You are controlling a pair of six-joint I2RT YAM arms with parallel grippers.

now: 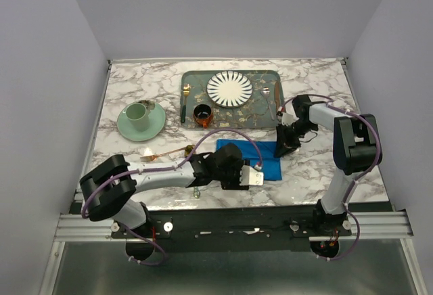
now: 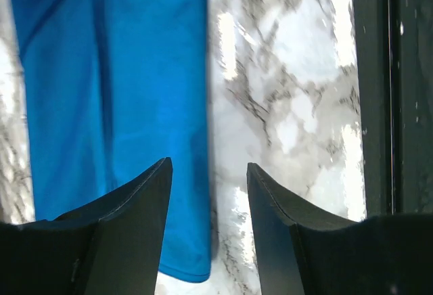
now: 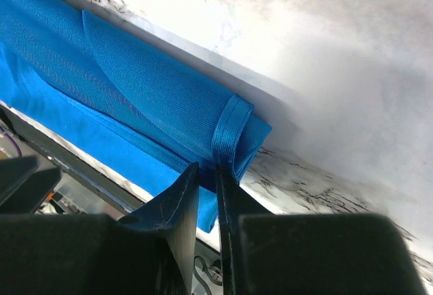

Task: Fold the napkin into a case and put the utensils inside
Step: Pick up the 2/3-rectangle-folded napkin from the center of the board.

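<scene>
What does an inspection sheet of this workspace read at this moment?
Surface: white-grey marble tabletop.
Job's things: bright blue cloth napkin, folded, near the arms; slim copper-pink fork and small gold-bowled spoon lie left of it, outside it.
Clutter: grey-green patterned tray bearing a striped white plate; pale green cup on saucer.
Grippers: left gripper open over the napkin's edge, holding nothing; right gripper shut on a napkin fold.
Cables: purple cables loop along both arms.
Surroundings: plain pale walls; metal rail at near edge.

Napkin (image 3: 135,85) woven cloth, matt; table (image 2: 291,105) glossy marble.
</scene>
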